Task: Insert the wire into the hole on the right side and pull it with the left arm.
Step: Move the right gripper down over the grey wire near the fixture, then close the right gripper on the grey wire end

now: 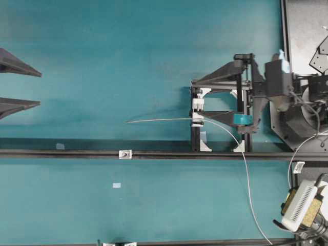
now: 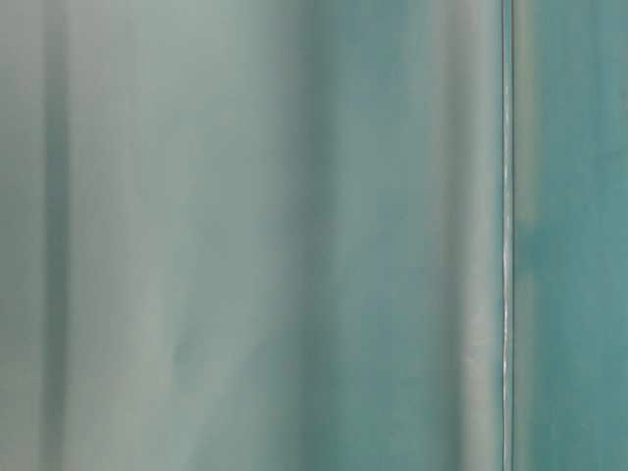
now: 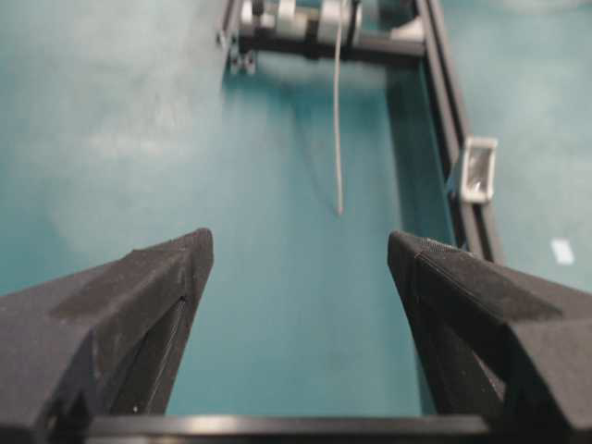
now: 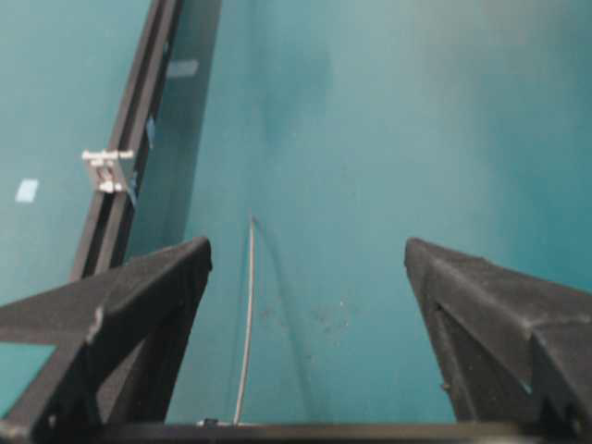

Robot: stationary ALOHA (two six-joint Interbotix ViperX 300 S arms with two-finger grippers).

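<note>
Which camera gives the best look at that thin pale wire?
The overhead view: the wire shows nearly whole, curving from its free tip through the frame. Both wrist views catch only its end section; the table-level view is a blur.

Pale grey wire (image 1: 164, 120) on a teal table (image 1: 128, 51); black rail (image 1: 66, 154).

Bench (image 1: 102, 51): flat teal surface filling the overhead view.

Black rail (image 1: 61, 153): long bar lying on the bench across its whole width, below the middle.

Small silver-white tab (image 1: 125, 154): mounted on the rail, left of centre.

Black frame with white brackets (image 1: 197, 123): stands on the bench just above the rail, toward its right end.

Pale tape scrap (image 1: 117, 185): flat on the bench just below the rail, near the tab.

Second pale patch (image 1: 60, 146): just above the rail, well left of the tab.
</note>
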